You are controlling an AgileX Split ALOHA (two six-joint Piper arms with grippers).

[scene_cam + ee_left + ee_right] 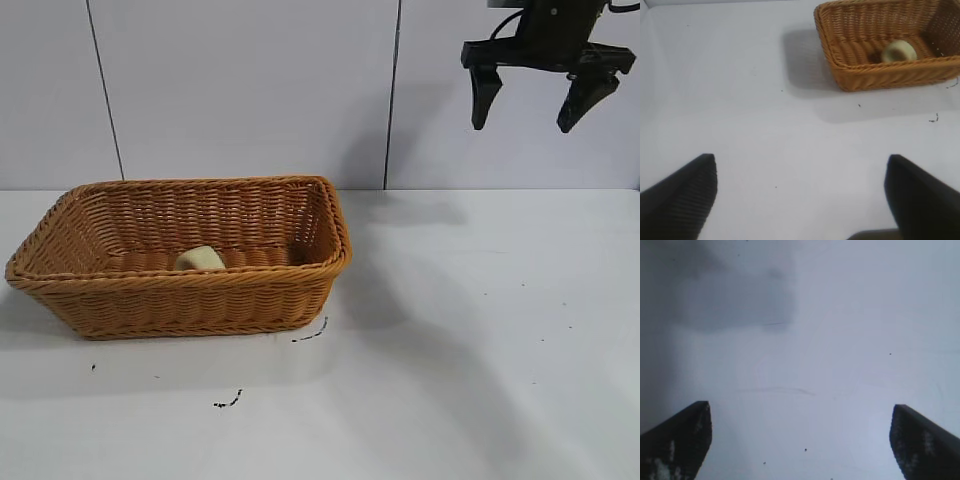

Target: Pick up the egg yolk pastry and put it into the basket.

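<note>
The egg yolk pastry lies inside the basket, on its floor close to the near wall, so I judge the placing step done and only the retreat remains. The right gripper hangs high at about 2 o'clock from the basket, well apart, its jaws spread wide and holding nothing. The left gripper, also wide and holding nothing, looks at table with the basket at upper right. There is much open room.

I see white tabletop carrying basket at left side; few small dark specks on surface just in front of basket
</note>
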